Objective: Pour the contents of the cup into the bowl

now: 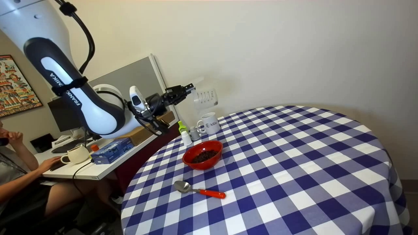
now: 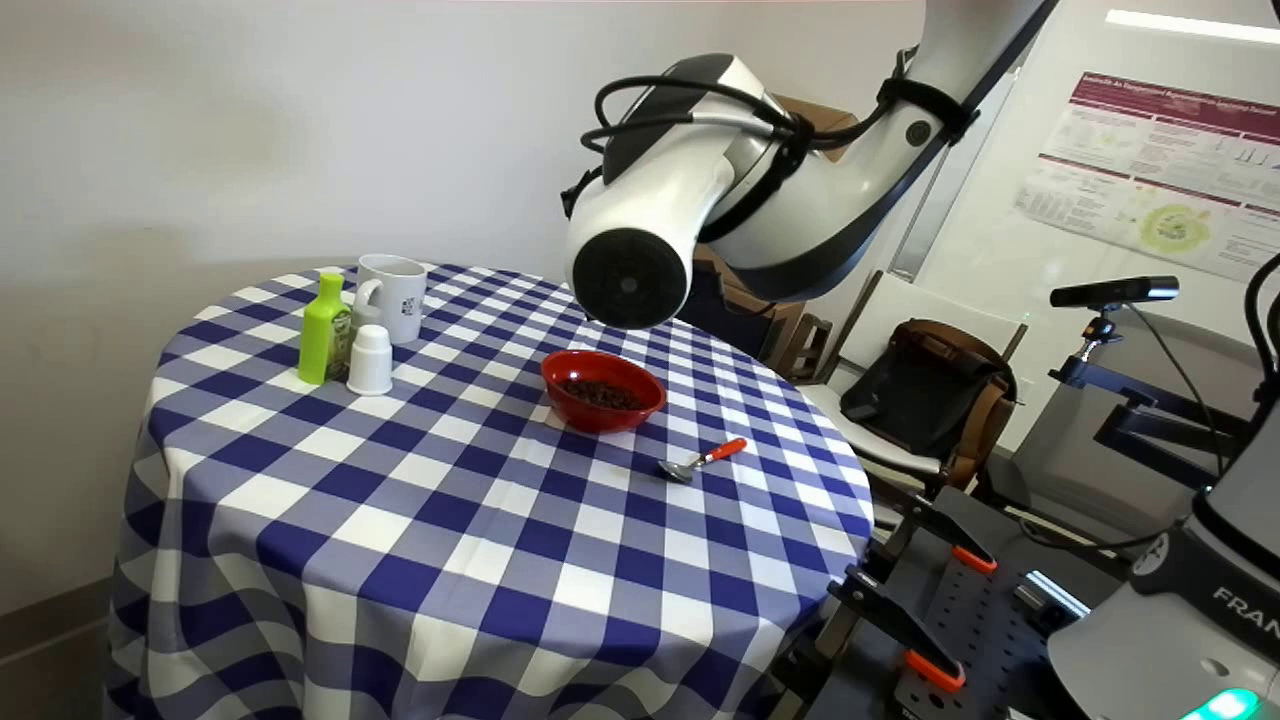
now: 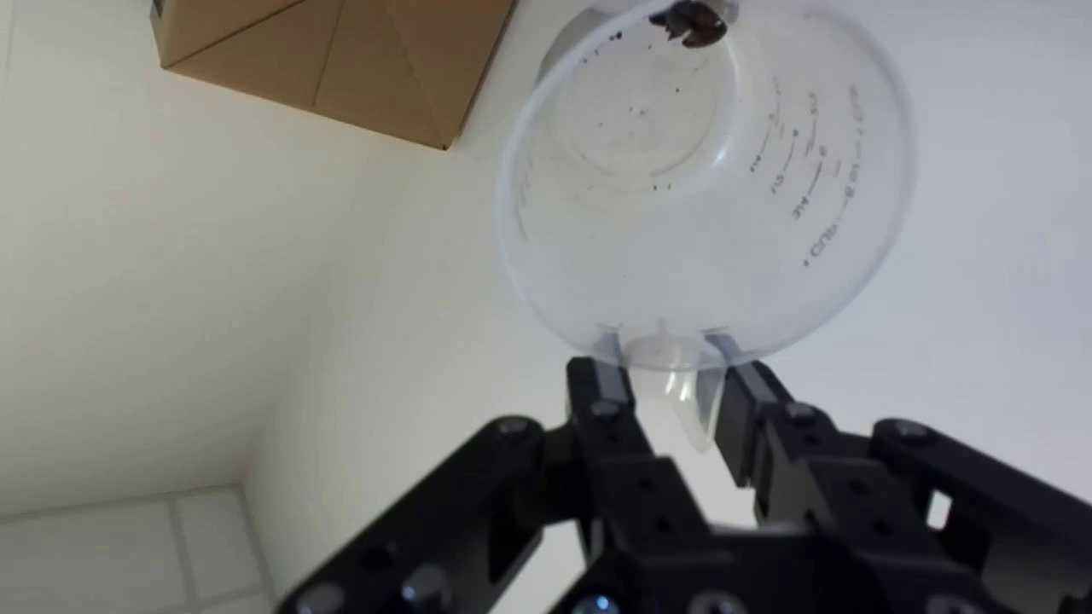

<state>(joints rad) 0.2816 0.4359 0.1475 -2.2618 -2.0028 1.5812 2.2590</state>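
Observation:
The cup (image 1: 205, 99) is a clear measuring cup with printed marks and a handle. My gripper (image 1: 192, 87) is shut on its handle and holds it in the air. In the wrist view the gripper (image 3: 671, 367) has the handle between its fingertips; the mouth of the cup (image 3: 708, 247) faces the camera. Dark specks cling inside, and a dark clump shows at the far side. The red bowl (image 1: 209, 164) stands on the table with dark bits in it, lower than the cup. The bowl (image 2: 590, 415) also shows in an exterior view where the arm hides gripper and cup.
A white mug (image 1: 211, 123), a grey shaker (image 1: 195, 133), a white shaker (image 1: 186, 138) and a green bottle (image 2: 320, 335) stand near the bowl. A spoon (image 1: 212, 194) with a red-orange handle lies on the checked tablecloth (image 1: 294, 169). A wall is behind; a person sits at a desk.

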